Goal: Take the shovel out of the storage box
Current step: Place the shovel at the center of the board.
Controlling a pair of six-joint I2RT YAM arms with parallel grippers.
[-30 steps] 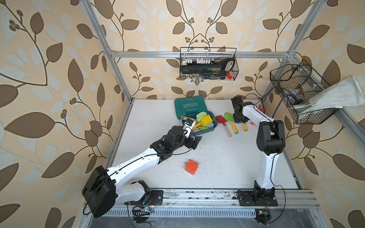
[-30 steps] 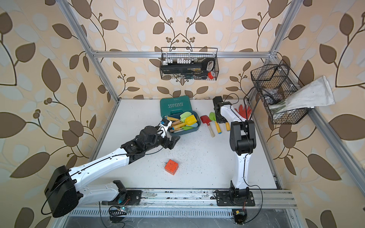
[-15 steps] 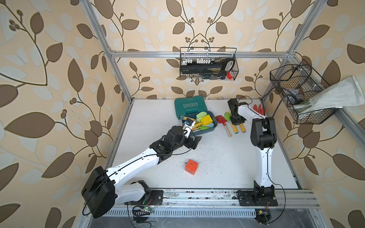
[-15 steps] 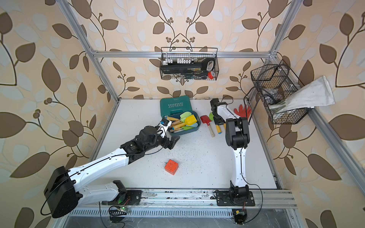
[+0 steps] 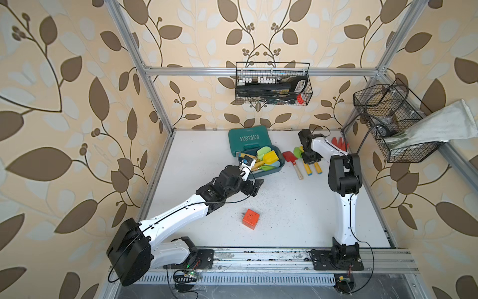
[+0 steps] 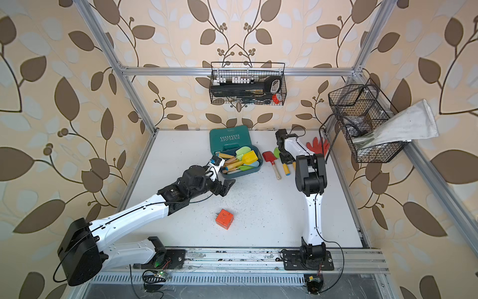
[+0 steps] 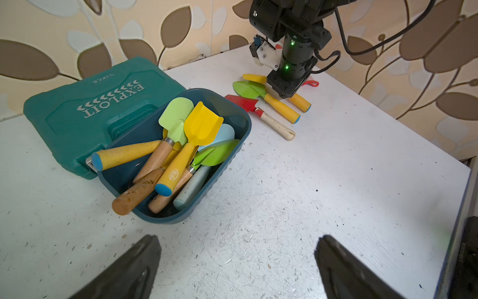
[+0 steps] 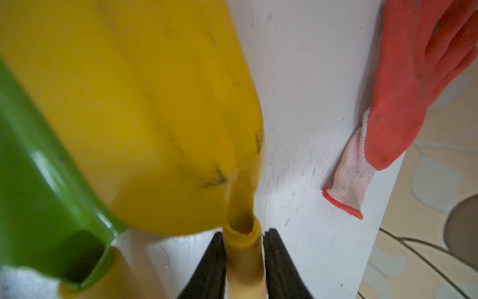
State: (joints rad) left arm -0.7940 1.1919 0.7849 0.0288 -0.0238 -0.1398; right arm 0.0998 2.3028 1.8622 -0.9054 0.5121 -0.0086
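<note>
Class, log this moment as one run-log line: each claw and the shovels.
left claw: open, empty, near storage box | right claw: jaws flank yellow shovel handle on table, grip unclear | in box: several shovels

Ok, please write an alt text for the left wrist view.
A dark teal storage box full of coloured shovels sits on a white table beside a green tool case. Beyond it three shovels lie on the table, the right gripper over the yellow shovel; the open left gripper frames the foreground.

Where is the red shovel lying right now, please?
In both top views the red shovel lies flat on the table, just outside the storage box on its right-arm side, next to the green shovel.
</note>
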